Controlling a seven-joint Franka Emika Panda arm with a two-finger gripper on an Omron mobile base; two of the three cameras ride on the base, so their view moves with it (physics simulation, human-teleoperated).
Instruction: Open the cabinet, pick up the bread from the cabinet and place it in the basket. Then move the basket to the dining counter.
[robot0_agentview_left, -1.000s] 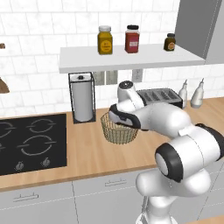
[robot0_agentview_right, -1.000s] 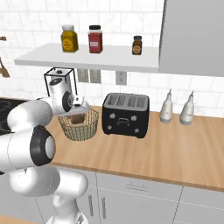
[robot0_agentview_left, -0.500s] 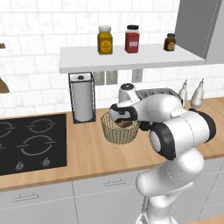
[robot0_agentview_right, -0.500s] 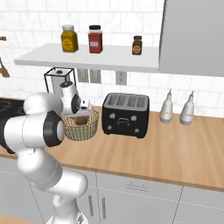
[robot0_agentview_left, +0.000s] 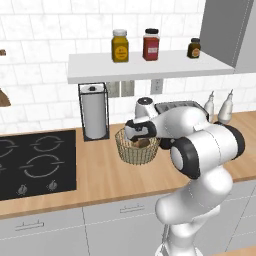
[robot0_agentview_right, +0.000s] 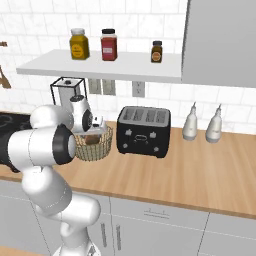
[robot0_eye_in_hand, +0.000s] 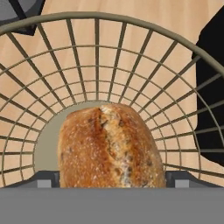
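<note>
The arm is reaching forward and down into the basket (robot0_agentview_left: 137, 146) near the counter's (robot0_agentview_left: 100, 175) back edge, its gripper (robot0_eye_in_hand: 112, 177) clasping the bread (robot0_eye_in_hand: 109, 146).

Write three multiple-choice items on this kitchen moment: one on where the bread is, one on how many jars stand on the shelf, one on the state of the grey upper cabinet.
1. Where is the bread?
A. on the hob
B. inside the basket
C. on the shelf

2. How many jars stand on the shelf?
A. three
B. one
C. five

3. How does the cabinet look?
A. door missing
B. door swung wide open
C. front panel flat and shut

Answers: 1 B, the hand view shows the loaf held inside the basket, ringed by wire. 2 A, a yellow, a red and a small dark jar. 3 C, the right base view shows an unbroken grey panel.
</note>
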